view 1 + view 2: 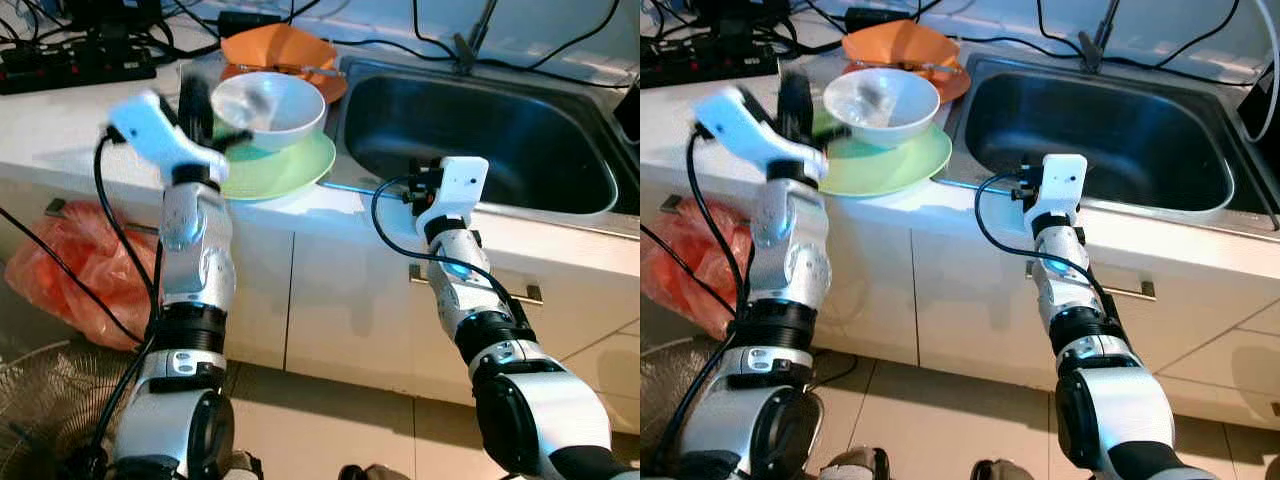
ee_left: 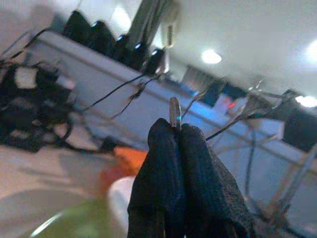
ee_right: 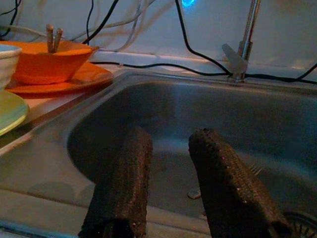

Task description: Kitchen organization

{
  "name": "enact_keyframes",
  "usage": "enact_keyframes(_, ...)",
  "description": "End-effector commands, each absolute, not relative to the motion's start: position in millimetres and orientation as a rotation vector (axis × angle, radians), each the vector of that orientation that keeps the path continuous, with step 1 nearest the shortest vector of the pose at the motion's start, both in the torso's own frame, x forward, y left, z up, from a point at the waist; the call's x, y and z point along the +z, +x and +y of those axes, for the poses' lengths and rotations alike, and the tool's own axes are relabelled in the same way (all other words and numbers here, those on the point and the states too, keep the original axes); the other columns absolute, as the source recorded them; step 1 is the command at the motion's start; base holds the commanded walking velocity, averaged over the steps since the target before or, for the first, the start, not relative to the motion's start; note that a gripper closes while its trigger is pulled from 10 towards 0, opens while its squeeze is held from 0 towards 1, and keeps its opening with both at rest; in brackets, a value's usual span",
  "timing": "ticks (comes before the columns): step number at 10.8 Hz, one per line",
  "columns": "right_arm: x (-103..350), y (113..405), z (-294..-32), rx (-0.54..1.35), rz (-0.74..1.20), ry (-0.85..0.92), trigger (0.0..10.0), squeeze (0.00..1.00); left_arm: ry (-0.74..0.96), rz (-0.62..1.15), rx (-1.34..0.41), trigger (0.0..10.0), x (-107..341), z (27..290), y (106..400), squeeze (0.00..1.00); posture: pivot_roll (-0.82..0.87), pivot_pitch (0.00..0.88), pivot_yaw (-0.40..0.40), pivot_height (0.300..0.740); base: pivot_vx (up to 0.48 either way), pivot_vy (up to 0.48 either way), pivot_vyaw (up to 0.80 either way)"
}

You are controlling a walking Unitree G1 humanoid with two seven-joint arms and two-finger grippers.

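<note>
Left gripper (image 2: 179,130) pinching something thin, perhaps cutlery.

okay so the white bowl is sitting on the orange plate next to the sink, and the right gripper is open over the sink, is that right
Not quite. The white bowl sits on the light green plate, not the orange one; the left eye view shows this. The orange plate lies behind it and carries an orange bowl. The rest holds: the right gripper is open over the sink.

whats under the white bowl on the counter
The white bowl sits on a round light green plate on the white countertop. The plate's middle is covered by the bowl, so anything there cannot be seen.
</note>
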State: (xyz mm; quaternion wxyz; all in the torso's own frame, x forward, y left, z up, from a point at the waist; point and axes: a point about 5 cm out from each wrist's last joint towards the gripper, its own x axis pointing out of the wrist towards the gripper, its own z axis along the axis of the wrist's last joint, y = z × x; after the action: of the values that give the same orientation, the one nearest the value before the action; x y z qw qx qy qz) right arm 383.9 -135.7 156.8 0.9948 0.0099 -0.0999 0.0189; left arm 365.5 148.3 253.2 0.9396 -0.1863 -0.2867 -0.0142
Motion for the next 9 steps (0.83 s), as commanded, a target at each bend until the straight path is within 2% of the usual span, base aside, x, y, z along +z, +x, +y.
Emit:
enact_keyframes(1,156.1,383.5,-138.6,0.032,-0.195,0.018,10.0,0.00,-0.383,-0.624,-0.084,0.0,266.6,137.9,363.1,0.00,0.10,0.073,-0.089,0.740,0.000,0.000,0.00)
enact_keyframes(4,160.4,384.8,-139.0,0.028,-0.208,0.023,10.0,0.00,-0.412,-0.719,-0.259,0.0,300.6,110.5,346.3,0.00,0.10,0.078,-0.086,0.740,0.000,0.000,0.00)
enact_keyframes(5,161.3,385.1,-139.0,0.026,-0.210,0.025,10.0,0.00,-0.418,-0.719,-0.325,3.8,303.9,98.9,342.2,0.00,0.10,0.078,-0.083,0.740,0.000,0.000,0.00)
enact_keyframes(6,161.7,385.2,-138.5,0.024,-0.212,0.028,10.0,0.00,-0.414,-0.710,-0.395,10.0,305.3,86.1,337.7,0.00,0.10,0.077,-0.080,0.740,0.000,0.000,0.00)
enact_keyframes(8,161.8,384.9,-137.6,0.022,-0.216,0.032,10.0,0.00,-0.417,-0.670,-0.523,10.0,302.4,62.5,329.6,0.00,0.09,0.078,-0.074,0.740,0.000,0.000,0.00)
enact_keyframes(9,162.4,384.7,-137.9,0.019,-0.221,0.033,10.0,0.00,-0.418,-0.642,-0.555,10.0,300.5,59.4,329.4,0.00,0.09,0.080,-0.072,0.740,0.000,0.000,0.00)
